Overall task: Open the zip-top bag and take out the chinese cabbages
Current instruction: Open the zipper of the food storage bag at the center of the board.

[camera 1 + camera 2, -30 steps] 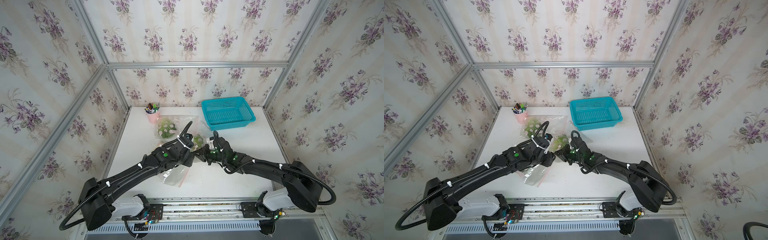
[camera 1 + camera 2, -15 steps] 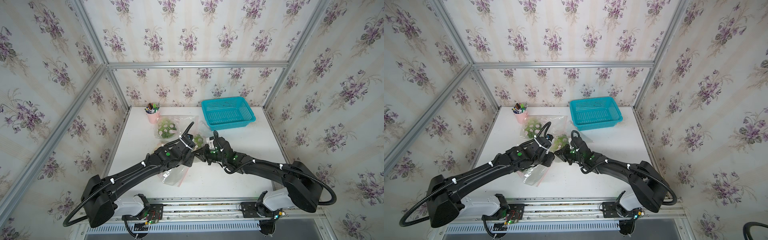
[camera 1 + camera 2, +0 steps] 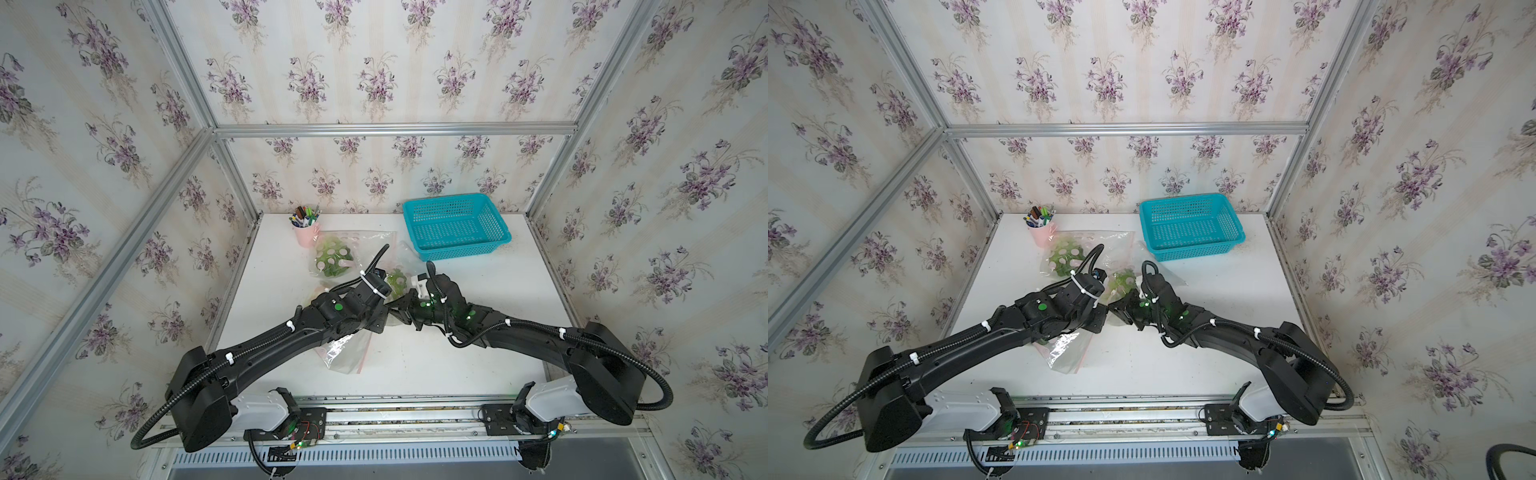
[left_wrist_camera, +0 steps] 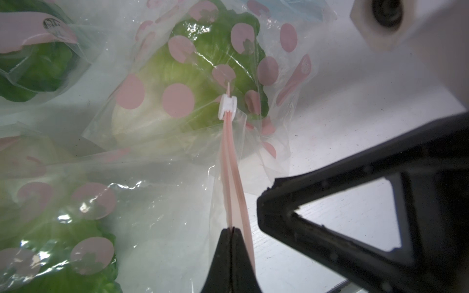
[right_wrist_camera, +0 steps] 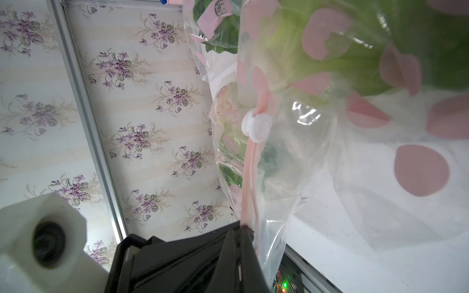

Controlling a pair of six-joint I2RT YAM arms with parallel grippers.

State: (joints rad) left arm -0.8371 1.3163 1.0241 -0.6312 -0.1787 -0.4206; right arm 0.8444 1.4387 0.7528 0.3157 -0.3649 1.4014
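The zip-top bag [image 4: 157, 162], clear with pink dots, lies mid-table in both top views between my two arms. A chinese cabbage [image 4: 187, 83] shows green and whitish through it, also in a top view [image 3: 397, 282]. My left gripper [image 4: 232, 229] is shut on the bag's pink zip strip [image 4: 232, 165], below the white slider [image 4: 227, 106]. My right gripper [image 5: 243, 228] is shut on the same strip [image 5: 250, 177], with the slider [image 5: 256, 126] beyond its tips. The two grippers almost touch [image 3: 388, 316]. More cabbages [image 4: 73, 256] show through plastic nearby.
Another dotted bag with greens [image 3: 332, 257] lies behind the left arm, and clear plastic [image 3: 345, 353] sticks out under that arm. A teal basket [image 3: 457, 226] stands at the back right. A pink pen cup [image 3: 306, 230] is at the back left.
My left gripper has closed onto the pink zip strip; a second ago it stood partly open. The right gripper stays shut in place.
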